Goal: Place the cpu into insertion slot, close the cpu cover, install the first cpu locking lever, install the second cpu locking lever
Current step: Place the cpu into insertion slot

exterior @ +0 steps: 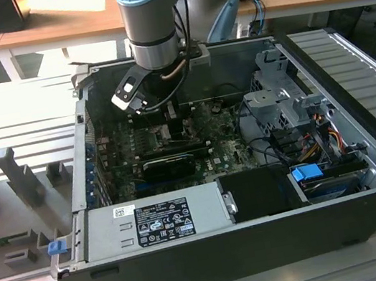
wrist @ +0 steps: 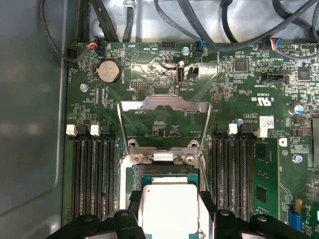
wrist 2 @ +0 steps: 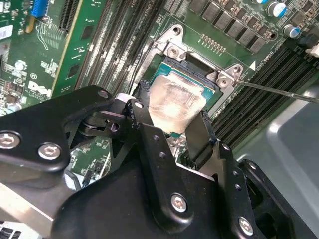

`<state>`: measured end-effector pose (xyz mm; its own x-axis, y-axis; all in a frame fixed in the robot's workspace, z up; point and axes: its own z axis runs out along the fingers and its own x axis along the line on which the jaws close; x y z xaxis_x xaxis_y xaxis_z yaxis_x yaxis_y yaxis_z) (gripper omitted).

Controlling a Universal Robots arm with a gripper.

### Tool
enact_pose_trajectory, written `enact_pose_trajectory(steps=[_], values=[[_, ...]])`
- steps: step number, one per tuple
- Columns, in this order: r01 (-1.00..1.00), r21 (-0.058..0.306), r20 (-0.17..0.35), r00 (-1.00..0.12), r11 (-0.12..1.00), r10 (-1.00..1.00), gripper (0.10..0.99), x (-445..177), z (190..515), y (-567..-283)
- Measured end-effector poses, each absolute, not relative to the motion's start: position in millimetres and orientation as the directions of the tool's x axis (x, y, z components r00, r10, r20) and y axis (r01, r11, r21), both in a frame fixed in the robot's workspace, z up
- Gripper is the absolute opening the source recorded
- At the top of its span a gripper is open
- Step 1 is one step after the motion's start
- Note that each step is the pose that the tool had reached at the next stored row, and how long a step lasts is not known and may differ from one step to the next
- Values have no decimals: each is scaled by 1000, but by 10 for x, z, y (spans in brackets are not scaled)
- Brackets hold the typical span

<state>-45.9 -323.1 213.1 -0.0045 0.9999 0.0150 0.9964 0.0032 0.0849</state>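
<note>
The cpu [wrist 2: 174, 102] [wrist: 169, 206], a small square chip with a dull silver top, sits between my gripper's [wrist 2: 172, 119] [wrist: 169, 211] black fingers [wrist 2: 142, 109], which are shut on its two opposite edges. It hangs level just over the insertion slot [wrist 2: 167, 67] [wrist: 164, 180] on the green motherboard. The cpu cover [wrist: 164, 103], a grey metal frame, stands flipped open beyond the slot. A thin wire locking lever [wrist 2: 279, 91] sticks out beside the slot. In the exterior view my gripper [exterior: 164, 119] reaches down into the open computer case [exterior: 359, 117].
Rows of memory slots [wrist: 92, 169] [wrist: 232, 169] flank the socket on both sides. A black card [exterior: 170, 164] lies across the board, with the power supply [exterior: 155, 223] along the case's near wall. A drive cage [exterior: 282, 95] and cables [exterior: 319, 139] are at the exterior view's right.
</note>
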Motion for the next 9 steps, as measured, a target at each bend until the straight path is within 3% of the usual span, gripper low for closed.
enact_pose_trajectory(steps=[9], values=[[996,82,15,18,-19,1000,529,-439,2027,-3207]])
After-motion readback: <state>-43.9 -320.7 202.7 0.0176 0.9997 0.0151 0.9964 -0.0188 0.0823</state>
